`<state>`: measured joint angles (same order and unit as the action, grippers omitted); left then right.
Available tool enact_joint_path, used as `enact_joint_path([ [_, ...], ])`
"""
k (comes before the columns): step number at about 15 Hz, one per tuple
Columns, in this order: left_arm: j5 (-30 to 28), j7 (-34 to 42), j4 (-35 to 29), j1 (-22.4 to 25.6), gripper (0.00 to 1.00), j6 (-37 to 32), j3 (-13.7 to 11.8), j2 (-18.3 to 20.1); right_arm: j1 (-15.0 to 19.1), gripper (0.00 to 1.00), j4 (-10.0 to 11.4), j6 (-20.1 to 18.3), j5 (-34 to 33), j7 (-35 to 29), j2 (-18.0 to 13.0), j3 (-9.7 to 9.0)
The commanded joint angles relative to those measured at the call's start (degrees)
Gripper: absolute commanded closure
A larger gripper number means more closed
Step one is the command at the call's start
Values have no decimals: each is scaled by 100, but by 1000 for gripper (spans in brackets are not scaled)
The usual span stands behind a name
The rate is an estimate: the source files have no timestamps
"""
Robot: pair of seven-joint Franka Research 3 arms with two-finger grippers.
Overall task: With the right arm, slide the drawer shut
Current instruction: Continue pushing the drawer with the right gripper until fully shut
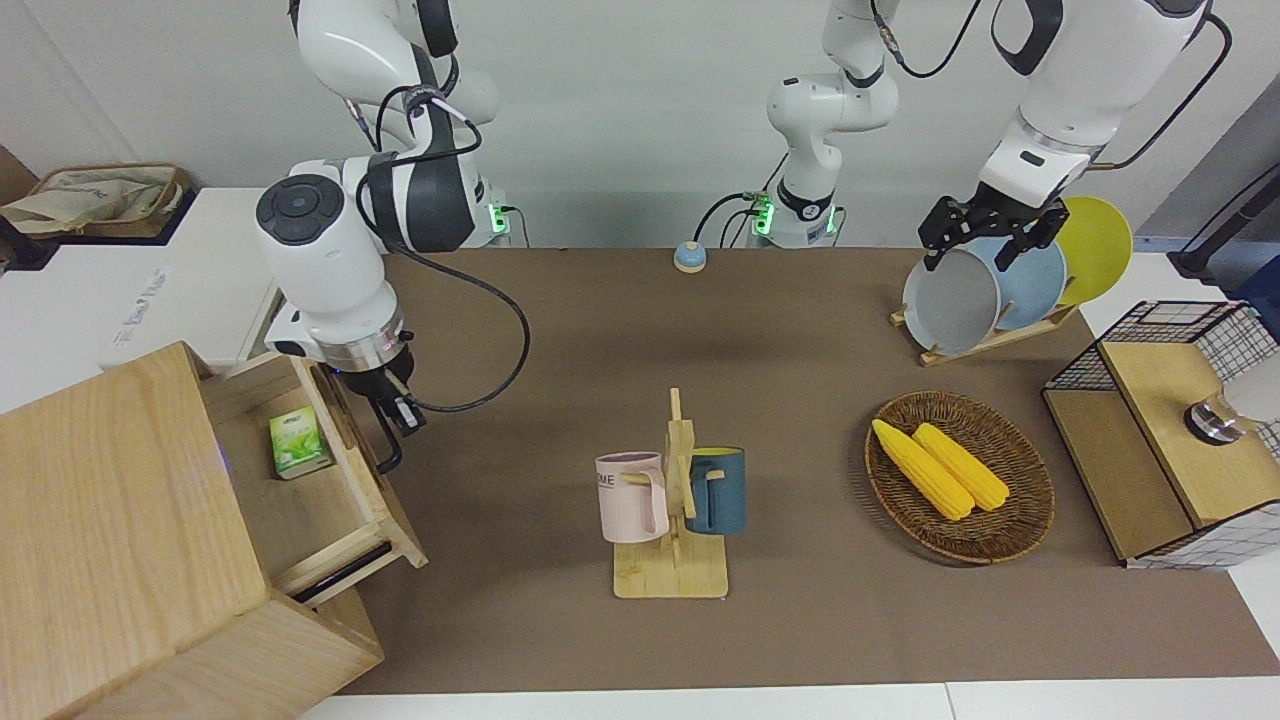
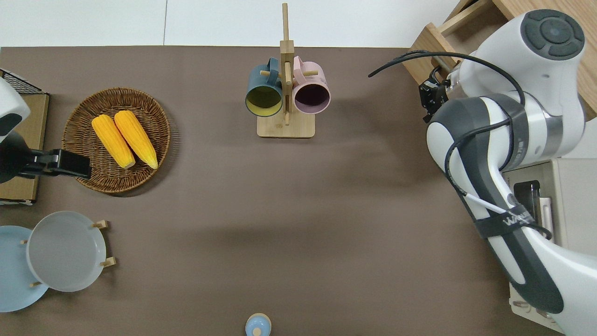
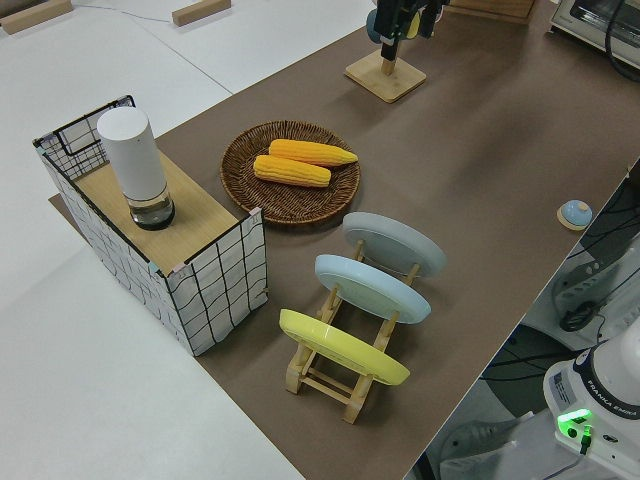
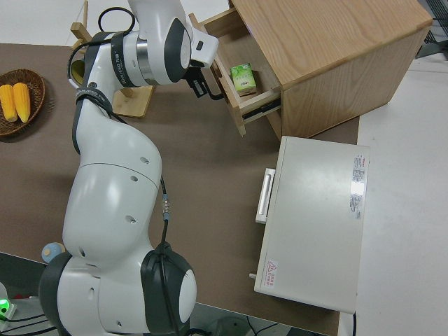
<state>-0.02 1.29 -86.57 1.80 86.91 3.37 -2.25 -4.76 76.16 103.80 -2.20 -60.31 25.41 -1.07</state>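
Observation:
The light-wood drawer (image 1: 300,520) stands pulled out of the wooden cabinet (image 1: 120,500), toward the right arm's end of the table. A small green box (image 1: 298,443) lies inside it. My right gripper (image 1: 398,420) is low at the drawer's front panel (image 4: 234,105), right by its black loop handle (image 1: 386,455). The overhead view shows the right gripper (image 2: 431,91) against the panel's edge, mostly hidden under the arm. From the right side view, the right gripper (image 4: 203,85) sits in front of the open drawer (image 4: 248,84). My left arm is parked, its gripper (image 1: 985,240) open.
A white toaster oven (image 4: 315,224) lies beside the cabinet, nearer to the robots. A mug rack (image 1: 672,510) with a pink and a blue mug stands mid-table. Toward the left arm's end are a wicker basket (image 1: 1030,490) of corn, a plate rack (image 1: 1000,290) and a wire crate (image 1: 1170,430).

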Motion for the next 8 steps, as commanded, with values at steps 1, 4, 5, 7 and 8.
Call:
enact_joint_path([
  [1, 98, 56, 140, 31, 7, -113, 40, -65, 308, 1000, -277, 149, 53, 283, 245, -86],
  [4, 98, 56, 140, 31, 7, -113, 40, -65, 475, 1000, -286, 325, 45, 318, 307, -77],
  [5, 98, 56, 149, 31, 7, -113, 40, -65, 528, 1000, -286, 404, 45, 318, 316, -77],
  [7, 98, 56, 140, 31, 7, -113, 40, -65, 607, 1000, -286, 466, 45, 345, 351, -77],
  [8, 98, 56, 149, 31, 7, -113, 40, -65, 625, 1000, -286, 475, 45, 414, 360, -60],
])
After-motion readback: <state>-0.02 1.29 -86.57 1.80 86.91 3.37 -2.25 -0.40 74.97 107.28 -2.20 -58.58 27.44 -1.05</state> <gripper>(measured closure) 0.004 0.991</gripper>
